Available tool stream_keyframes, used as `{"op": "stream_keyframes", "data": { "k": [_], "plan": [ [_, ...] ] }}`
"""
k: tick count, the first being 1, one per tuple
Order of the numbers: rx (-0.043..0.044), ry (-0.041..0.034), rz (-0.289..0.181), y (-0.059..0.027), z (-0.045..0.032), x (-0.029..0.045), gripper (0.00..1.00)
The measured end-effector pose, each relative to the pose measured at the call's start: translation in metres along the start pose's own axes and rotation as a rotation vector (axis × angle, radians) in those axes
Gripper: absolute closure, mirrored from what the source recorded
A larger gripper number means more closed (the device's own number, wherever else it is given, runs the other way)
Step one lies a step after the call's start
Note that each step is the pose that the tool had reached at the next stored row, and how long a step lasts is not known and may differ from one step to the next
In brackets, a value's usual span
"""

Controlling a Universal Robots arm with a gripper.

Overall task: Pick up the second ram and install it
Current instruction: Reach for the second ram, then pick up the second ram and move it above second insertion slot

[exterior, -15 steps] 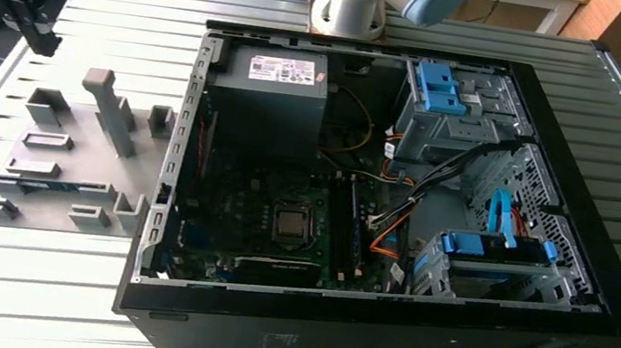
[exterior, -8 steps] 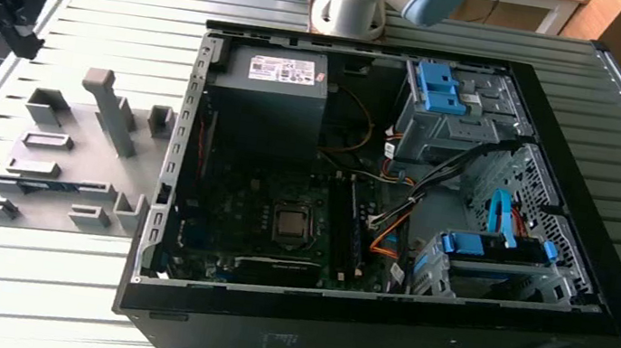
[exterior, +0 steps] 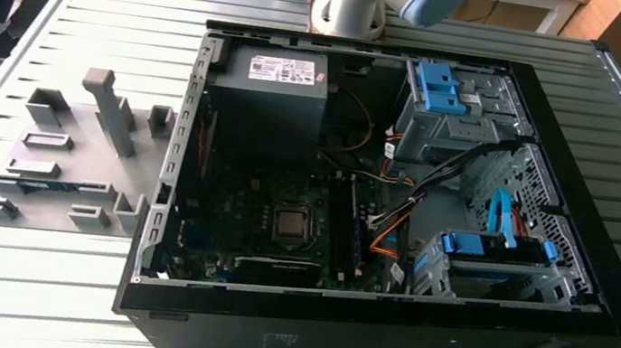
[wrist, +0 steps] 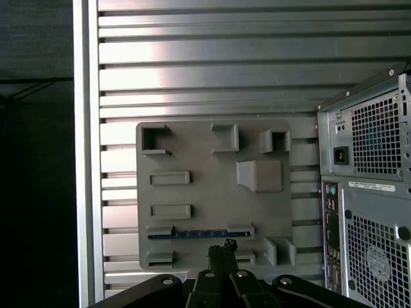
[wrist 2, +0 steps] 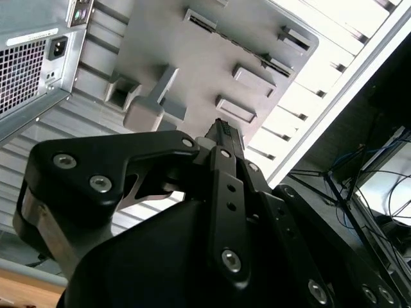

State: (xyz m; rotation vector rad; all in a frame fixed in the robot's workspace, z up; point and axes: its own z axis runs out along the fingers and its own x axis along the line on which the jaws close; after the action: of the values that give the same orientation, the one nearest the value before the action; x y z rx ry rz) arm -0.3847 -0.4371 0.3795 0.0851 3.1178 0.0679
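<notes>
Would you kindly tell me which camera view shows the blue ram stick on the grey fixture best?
The first wrist view: it faces the second ram squarely, full length between grey fixture blocks. The exterior view gives a thin blue sliver at a slant. In the second wrist view the gripper covers part of the fixture.

- Ribbed metal worktop [exterior: 40,278], its slats catching bright light
- Wooden furniture [exterior: 606,17] behind it in the exterior view
- Dark floor [wrist: 35,167] beside the worktop's edge, loose cables [wrist 2: 359,186] nearby
</notes>
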Motion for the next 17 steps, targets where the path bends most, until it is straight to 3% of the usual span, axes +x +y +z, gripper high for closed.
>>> {"op": "stream_keyframes", "data": {
  "k": [14,17],
  "plan": [
    [0.0000,0.0000,-0.002,0.0000,0.0000,0.0001,0.89],
    [-0.0008,0.0017,-0.041,0.0001,0.0000,0.0001,0.89]
  ]
}}
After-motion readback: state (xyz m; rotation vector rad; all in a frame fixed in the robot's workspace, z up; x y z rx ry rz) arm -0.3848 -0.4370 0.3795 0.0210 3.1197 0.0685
